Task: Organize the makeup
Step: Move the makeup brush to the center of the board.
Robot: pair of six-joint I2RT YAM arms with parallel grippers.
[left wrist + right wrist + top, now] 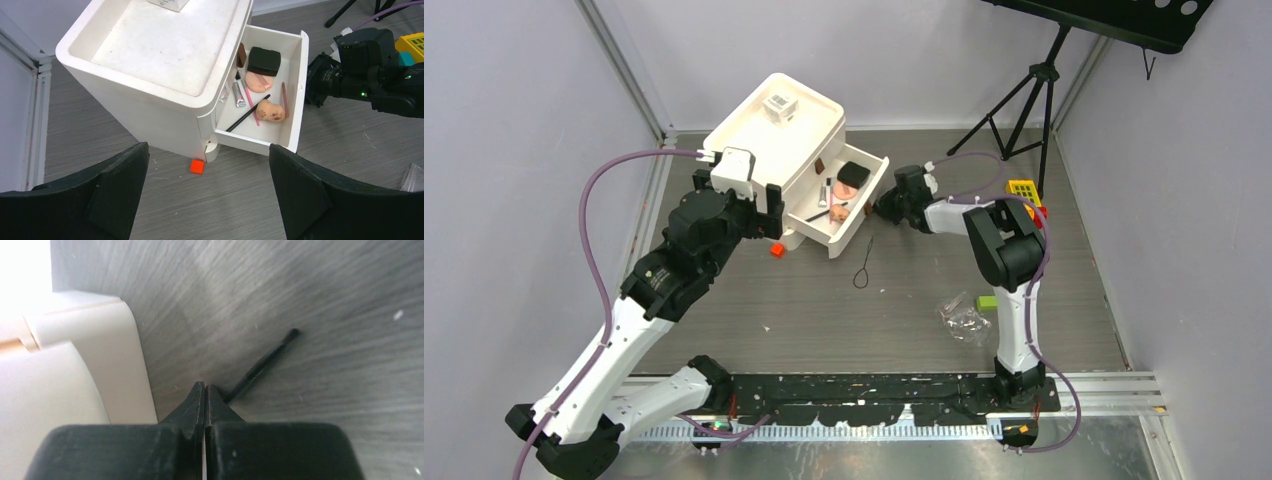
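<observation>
Much open table (235, 205) under spread left end effector (207, 150); pressed-together right end effector (205, 388) seemingly at drawer (298, 95) edge.

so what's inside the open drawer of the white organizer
Visible in the drawer: a black compact, pink puff, peach sponge, black pencil, red pencil and a small silvery tube. The drawer's inner end sits under the organizer, so anything there is hidden.

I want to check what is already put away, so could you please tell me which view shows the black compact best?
The left wrist view: the black compact lies large and unobstructed in the open drawer. The top external view shows it only as a small dark patch. The right wrist view misses it.
</observation>
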